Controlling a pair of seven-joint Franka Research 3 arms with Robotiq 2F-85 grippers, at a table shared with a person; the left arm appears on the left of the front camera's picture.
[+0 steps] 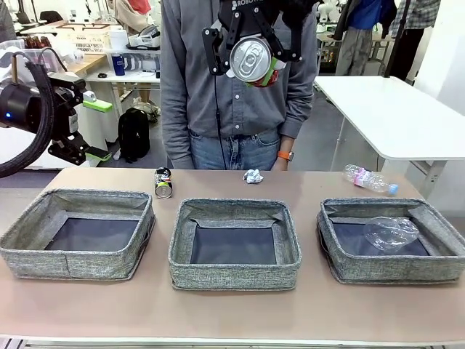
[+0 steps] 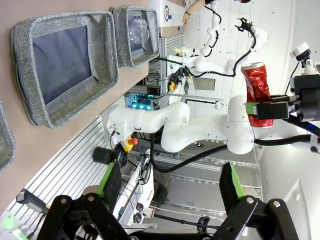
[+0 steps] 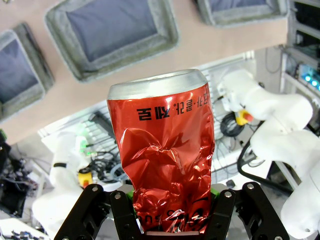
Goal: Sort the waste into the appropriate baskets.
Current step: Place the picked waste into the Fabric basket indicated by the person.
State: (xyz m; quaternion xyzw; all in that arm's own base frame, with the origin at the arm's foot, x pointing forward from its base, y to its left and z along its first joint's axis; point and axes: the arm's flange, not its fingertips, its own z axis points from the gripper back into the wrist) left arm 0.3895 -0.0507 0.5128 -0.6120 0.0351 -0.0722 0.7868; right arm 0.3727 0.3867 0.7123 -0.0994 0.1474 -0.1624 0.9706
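At wrist view, the right claw [image 3: 169, 202] grips a visibly crumpled red can [image 3: 165, 150].

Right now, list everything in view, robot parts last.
baskets: three, grey, in a row: left basket, middle basket, right basket
red can: one, red, gripped up high
dark can: one, multicoloured, beyond the left basket
paper ball: one, white-silver, beyond the middle basket
clear bottles: two, clear, crushed bottle in the right basket, whole bottle beyond it
table: one, beige, under everything
person: one, grey shirt, far side
left fingers: two, green-padded, open, empty
right fingers: two, black, shut on the red can
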